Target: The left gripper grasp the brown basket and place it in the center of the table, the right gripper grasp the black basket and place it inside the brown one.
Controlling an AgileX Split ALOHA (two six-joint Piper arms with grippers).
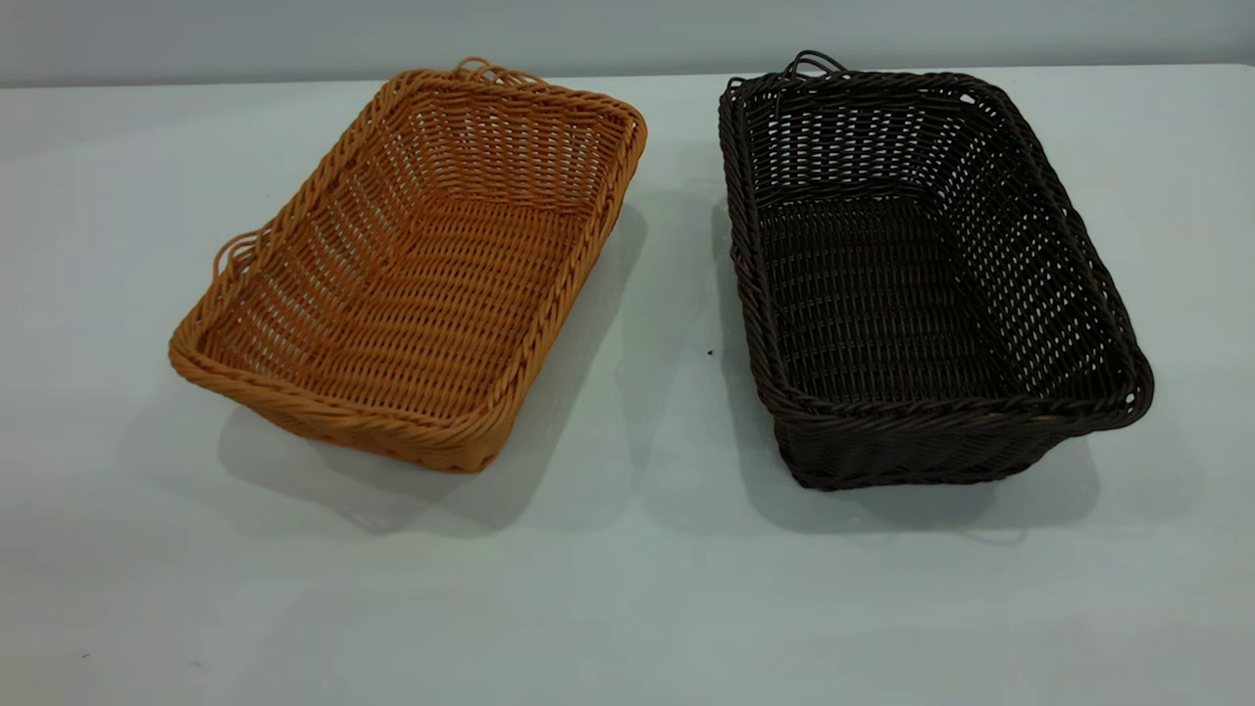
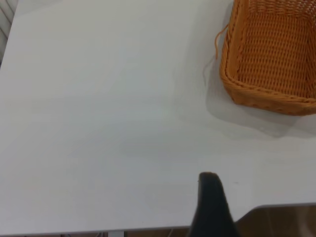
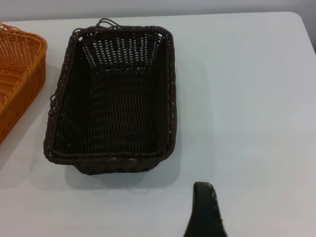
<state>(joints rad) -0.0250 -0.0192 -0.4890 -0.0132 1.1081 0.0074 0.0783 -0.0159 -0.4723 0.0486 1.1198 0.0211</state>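
Note:
The brown basket stands empty on the white table, left of the middle and turned at an angle. The black basket stands empty to its right, a gap between them. Neither gripper shows in the exterior view. In the left wrist view my left gripper shows only as a black tip over the table's edge, well apart from the brown basket. In the right wrist view my right gripper shows as a black tip above bare table, a little off the near short side of the black basket.
The table's edge runs close by the left gripper. The brown basket's corner lies beside the black basket in the right wrist view. A wall rises behind the table's far edge.

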